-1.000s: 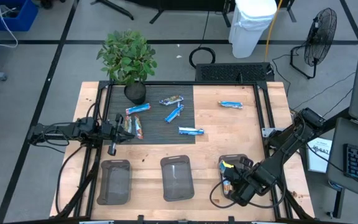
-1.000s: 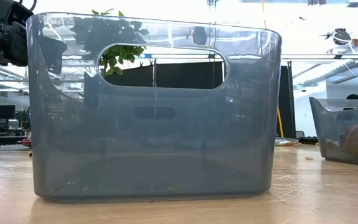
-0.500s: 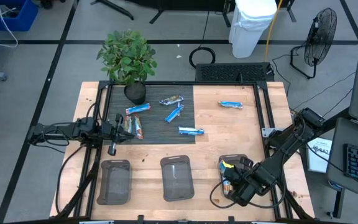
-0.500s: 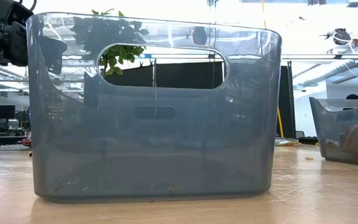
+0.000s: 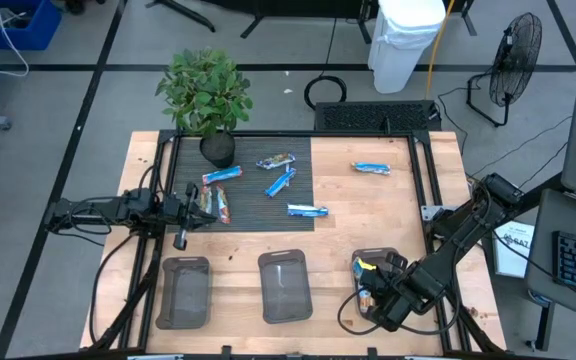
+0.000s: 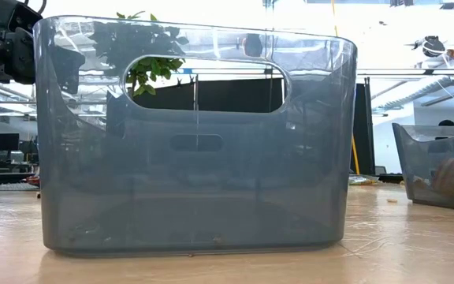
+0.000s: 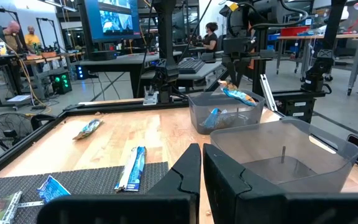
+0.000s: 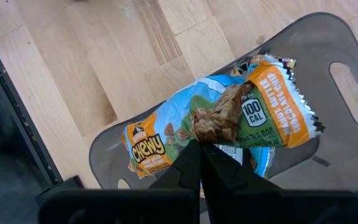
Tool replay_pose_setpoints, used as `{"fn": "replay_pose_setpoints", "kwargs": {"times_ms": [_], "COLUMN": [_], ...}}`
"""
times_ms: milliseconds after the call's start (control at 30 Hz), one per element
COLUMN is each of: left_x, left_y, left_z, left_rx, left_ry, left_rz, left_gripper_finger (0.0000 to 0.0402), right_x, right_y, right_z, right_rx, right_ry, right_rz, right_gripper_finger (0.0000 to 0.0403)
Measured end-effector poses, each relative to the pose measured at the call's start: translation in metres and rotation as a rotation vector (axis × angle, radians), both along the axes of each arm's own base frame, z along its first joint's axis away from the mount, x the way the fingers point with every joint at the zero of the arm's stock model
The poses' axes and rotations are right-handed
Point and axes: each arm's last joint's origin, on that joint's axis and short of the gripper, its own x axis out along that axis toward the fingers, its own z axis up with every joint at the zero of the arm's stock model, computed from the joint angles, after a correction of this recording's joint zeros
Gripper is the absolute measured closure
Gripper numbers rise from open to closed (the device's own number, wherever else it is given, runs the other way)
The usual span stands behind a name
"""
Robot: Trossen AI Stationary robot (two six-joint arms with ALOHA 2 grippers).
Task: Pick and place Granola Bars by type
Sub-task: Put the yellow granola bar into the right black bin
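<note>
Several blue-and-white granola bars lie flat on the dark mat (image 5: 243,180): one (image 5: 221,175), one (image 5: 280,183), one (image 5: 307,210), plus a darker one (image 5: 275,161). Another blue bar (image 5: 371,168) lies on the bare wood. A red and dark pair (image 5: 214,205) lies at the mat's left edge. My left gripper (image 5: 190,206) hangs shut beside that pair, off the table, touching nothing. My right gripper (image 8: 201,155) is shut on a blue, green and orange bar (image 8: 216,127) over the right bin (image 5: 376,282). A further bar (image 7: 213,118) lies inside that bin. My right gripper pinches the blue, green and orange bar between its two fingertips at the middle of one long edge (image 8: 209,138). The fingers point down from above and lie across the bar. The bar is lifted clear above the right bin's opening, roughly level (image 7: 238,95).
Three clear grey bins stand along the near edge: left (image 5: 185,292), middle (image 5: 285,287) and right. A potted plant (image 5: 208,100) stands at the mat's far left corner. Black rails (image 5: 423,180) frame the table. Bare wood lies between the mat and the bins.
</note>
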Motion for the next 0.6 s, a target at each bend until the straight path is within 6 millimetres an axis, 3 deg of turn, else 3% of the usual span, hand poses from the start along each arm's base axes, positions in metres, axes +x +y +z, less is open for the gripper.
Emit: {"fn": "replay_pose_setpoints", "kwargs": {"times_ms": [600], "left_x": [0.0000], "left_y": [0.0000], "left_z": [0.0000], "left_rx": [0.000], "left_ry": [0.000], "left_rz": [0.000], "left_gripper_finger": [0.0376], "right_x": [-0.0001], "right_y": [0.0000], "right_z": [0.0000], "right_rx": [0.003], "right_ry": [0.000], "right_rz": [-0.008], "right_gripper_finger": [0.0403]}}
